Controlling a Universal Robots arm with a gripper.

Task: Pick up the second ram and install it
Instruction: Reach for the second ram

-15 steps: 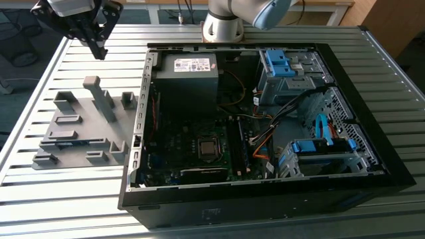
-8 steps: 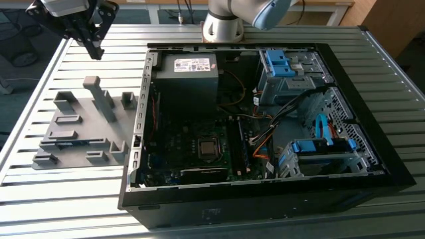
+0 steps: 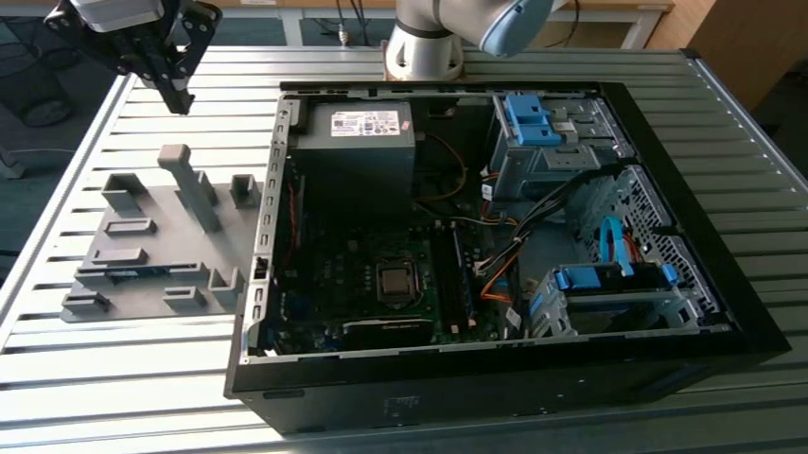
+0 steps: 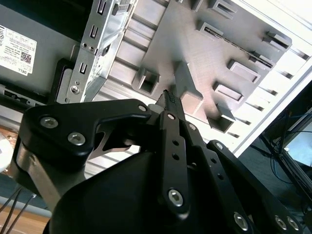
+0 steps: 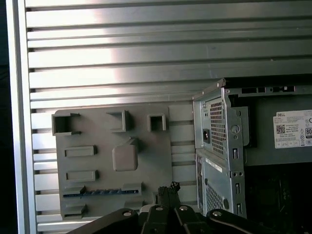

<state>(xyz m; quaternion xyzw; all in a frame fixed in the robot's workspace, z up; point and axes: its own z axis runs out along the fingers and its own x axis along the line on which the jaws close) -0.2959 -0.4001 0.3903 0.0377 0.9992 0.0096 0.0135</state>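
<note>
One stick, the second ram (image 3: 123, 272), stands on edge in the grey holder plate (image 3: 151, 251), long axis across the exterior view, well apart from my empty gripper (image 3: 181, 102), fingers together, hanging above.

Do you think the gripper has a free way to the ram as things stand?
Probably yes: the ram lies uncovered in its holder outside the case, and the gripper hangs high on that side; its shut fingers would have to open.
</note>
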